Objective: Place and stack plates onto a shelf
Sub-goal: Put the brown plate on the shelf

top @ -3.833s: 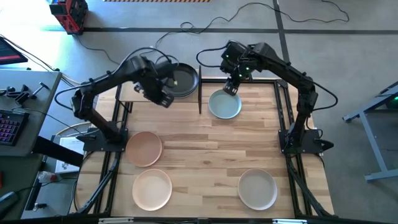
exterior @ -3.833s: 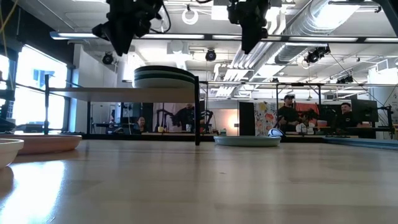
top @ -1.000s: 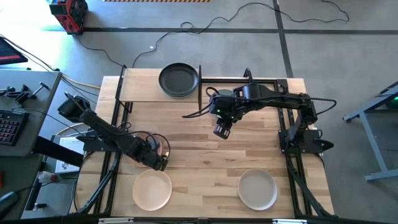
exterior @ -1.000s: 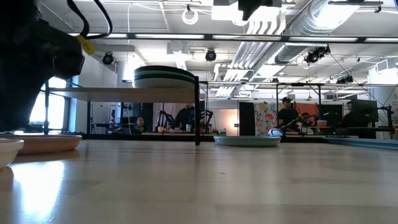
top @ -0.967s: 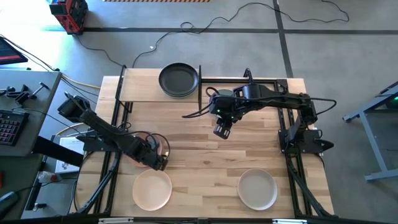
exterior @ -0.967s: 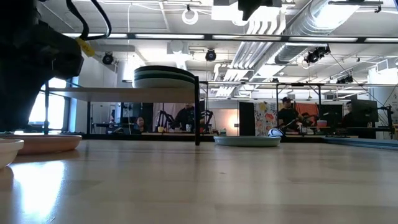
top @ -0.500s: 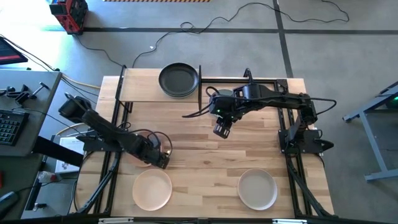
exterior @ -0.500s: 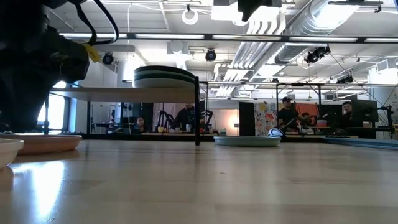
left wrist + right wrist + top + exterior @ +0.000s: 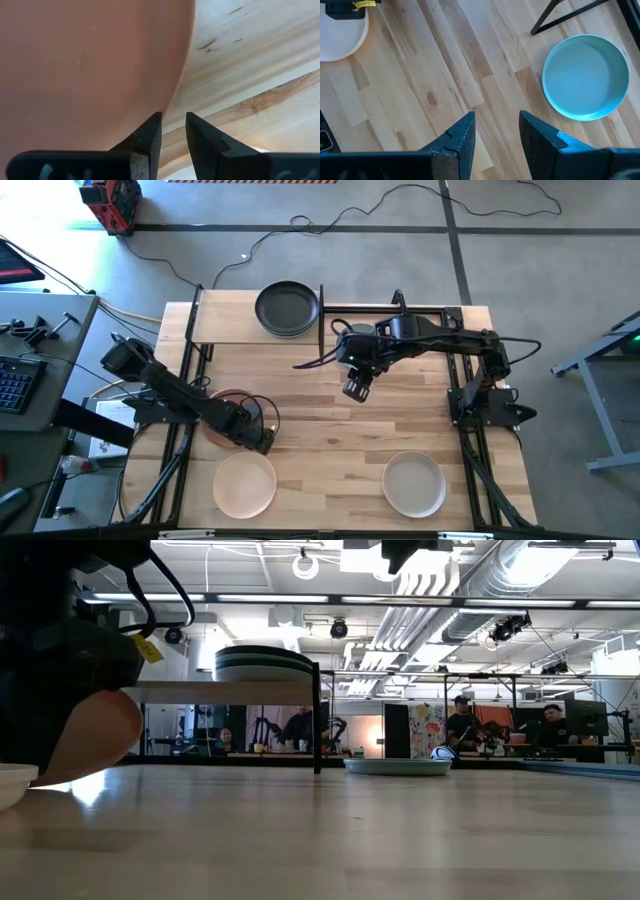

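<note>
My left gripper is near the table's left edge, part open at the rim of the peach-pink plate, which stands tilted in the low view. My right gripper hangs open high over the table's middle, touching nothing. The pale blue plate rests flat on the tabletop beside the shelf, under the right arm. The shelf stands at the far left; on its right end sits a stack of plates with a black one on top. In the low view the stack shows on the board. My left gripper holds its fingers part open at the peach-pink plate's rim, on the side toward the table's near-right. The fingers come from above, pointing down. The plate is tilted, the side at the gripper down, far side up and upper face toward the near edge; whether its low edge touches the table I cannot tell.
A beige plate lies near the front left, just in front of my left gripper, and a whitish plate lies front right. Bare planks stretch between them and across the table's middle. Black frame posts stand at the shelf's right end.
My left gripper has come down and moved toward the table's near side. The peach-pink plate, which lay flat on the table, is now tipped up, its far-left side raised and the side at the gripper staying low. My right arm has moved toward the near side too.
</note>
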